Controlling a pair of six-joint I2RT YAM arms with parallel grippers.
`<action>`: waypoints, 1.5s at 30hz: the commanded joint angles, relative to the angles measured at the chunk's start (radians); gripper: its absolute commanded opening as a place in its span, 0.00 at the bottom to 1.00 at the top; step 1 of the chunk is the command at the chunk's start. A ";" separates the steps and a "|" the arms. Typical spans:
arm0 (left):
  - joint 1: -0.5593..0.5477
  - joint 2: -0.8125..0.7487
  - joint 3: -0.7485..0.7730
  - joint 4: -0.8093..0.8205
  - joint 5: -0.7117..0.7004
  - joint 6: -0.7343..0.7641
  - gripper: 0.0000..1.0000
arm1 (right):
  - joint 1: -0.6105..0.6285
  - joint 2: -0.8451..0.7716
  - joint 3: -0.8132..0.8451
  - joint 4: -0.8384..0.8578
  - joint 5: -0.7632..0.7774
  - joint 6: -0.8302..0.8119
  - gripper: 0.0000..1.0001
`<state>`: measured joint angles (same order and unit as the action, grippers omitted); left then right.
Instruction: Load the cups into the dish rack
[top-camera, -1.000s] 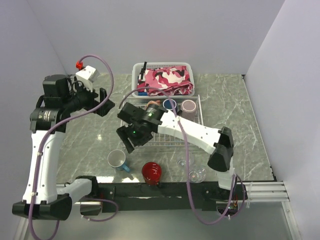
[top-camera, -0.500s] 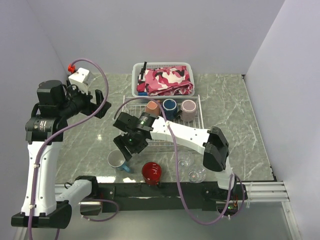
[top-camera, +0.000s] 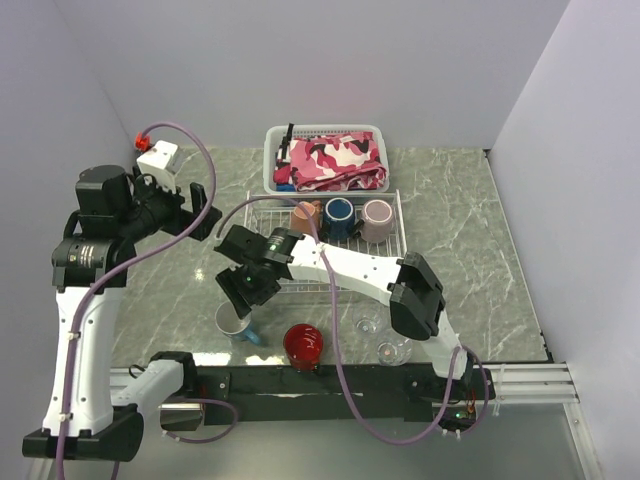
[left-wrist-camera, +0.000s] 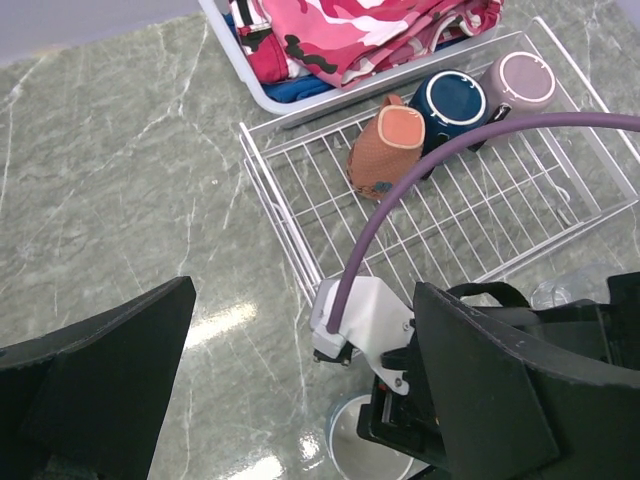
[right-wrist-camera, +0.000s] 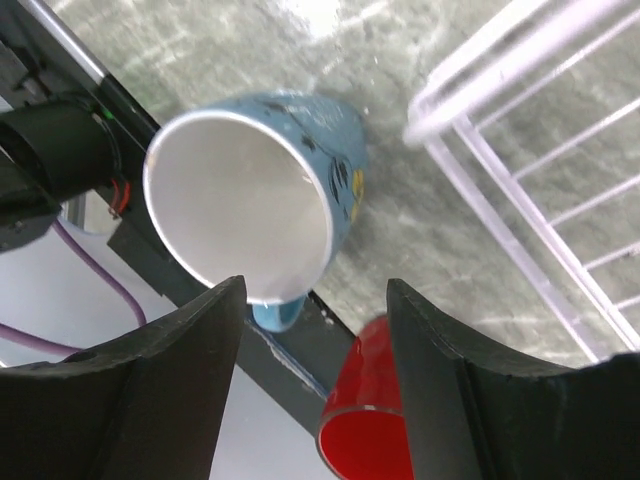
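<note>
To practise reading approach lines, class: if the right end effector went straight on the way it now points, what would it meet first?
Probably the teal mug, which sits just ahead of the open right end effector, though exact depth is unclear.

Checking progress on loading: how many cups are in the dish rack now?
3, in a row along the dish rack's far side: terracotta mug tilted at left, navy mug in the middle, pink mug at right. The right arm covers part of it.

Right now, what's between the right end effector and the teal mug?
Nothing. In the right wrist view the teal mug sits just ahead of the open right end effector, no object intervening.
</note>
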<state>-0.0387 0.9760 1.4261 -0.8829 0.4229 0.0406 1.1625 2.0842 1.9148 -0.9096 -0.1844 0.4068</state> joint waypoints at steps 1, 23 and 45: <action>0.003 -0.030 0.013 -0.004 -0.001 -0.004 0.96 | 0.008 0.037 0.032 0.083 0.019 0.012 0.65; 0.003 -0.026 0.092 -0.002 -0.027 -0.025 0.96 | 0.063 0.004 -0.046 0.095 0.074 0.004 0.05; 0.023 0.162 0.390 0.133 0.290 -0.292 0.96 | -0.582 -0.752 -0.251 0.364 -0.585 0.335 0.00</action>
<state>-0.0200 1.0897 1.8172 -0.8402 0.5430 -0.1761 0.7300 1.4590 1.8507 -0.8467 -0.4637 0.5133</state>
